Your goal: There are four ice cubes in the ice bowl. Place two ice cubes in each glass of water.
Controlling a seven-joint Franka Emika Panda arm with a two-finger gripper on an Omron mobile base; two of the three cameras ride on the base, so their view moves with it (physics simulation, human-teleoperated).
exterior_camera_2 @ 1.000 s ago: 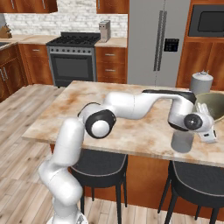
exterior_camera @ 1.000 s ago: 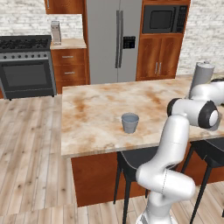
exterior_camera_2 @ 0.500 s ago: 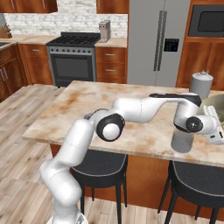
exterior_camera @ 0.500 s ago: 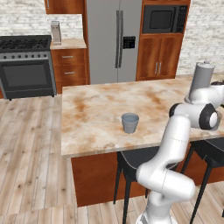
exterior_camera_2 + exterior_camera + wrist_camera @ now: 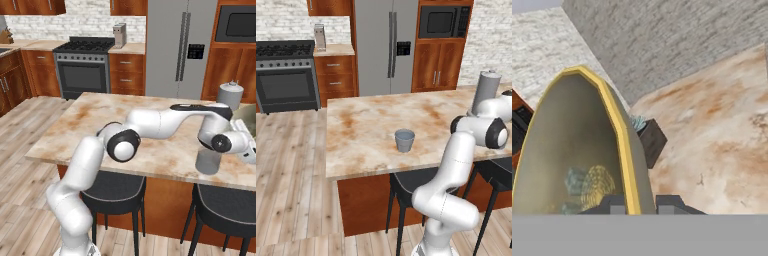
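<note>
Marble counter [image 5: 366, 130], round olive ice bowl [image 5: 572, 145].

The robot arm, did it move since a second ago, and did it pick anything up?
The arm swung further right along the island, so its wrist now sits past the near glass toward the ice bowl. The gripper straddles the bowl's yellow rim; whether it grips is unclear. Ice cubes lie inside the bowl. The other glass and the tall grey cylinder stayed put.

Mottled stone-look counter [image 5: 366, 130], matt olive ice bowl [image 5: 567, 145], brushed-metal fridge [image 5: 383, 45].
</note>
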